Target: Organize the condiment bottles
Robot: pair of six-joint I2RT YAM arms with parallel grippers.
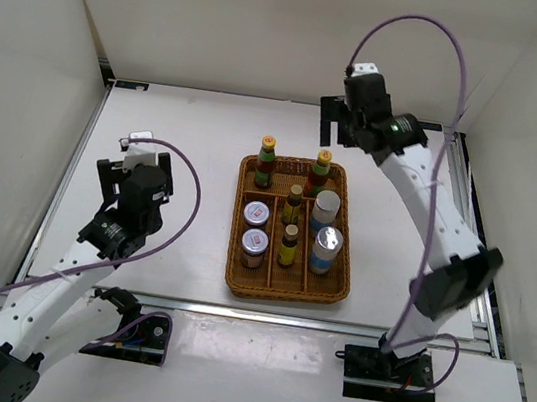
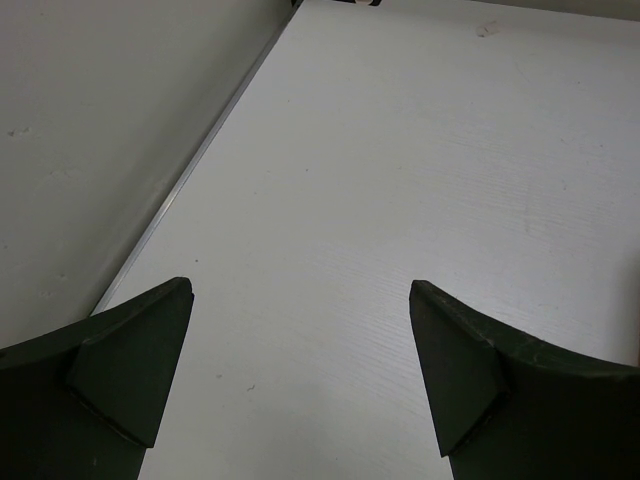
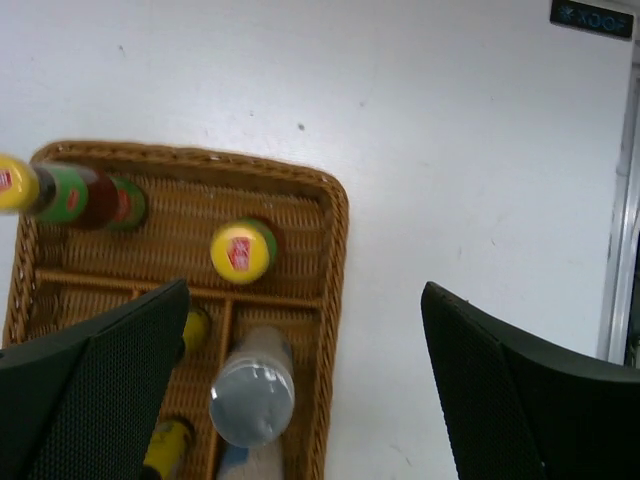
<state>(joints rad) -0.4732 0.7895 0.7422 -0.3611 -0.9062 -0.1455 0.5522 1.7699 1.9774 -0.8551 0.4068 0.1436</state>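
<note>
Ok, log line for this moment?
left gripper open over table | right gripper open by far right corner of tray | eight bottles in tray, grouped by kind

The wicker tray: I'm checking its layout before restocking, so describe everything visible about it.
The wicker tray is brown woven, rectangular with rounded corners, flat on the white table. Dividers form one wide far compartment, holding two tall bottles, and three near lanes: jars left, brown bottles middle, silver-topped cylinders right.

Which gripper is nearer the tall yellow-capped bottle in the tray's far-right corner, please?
Right. The right gripper hovers just beyond the bottle; the left gripper sits well left of the tray.
</note>
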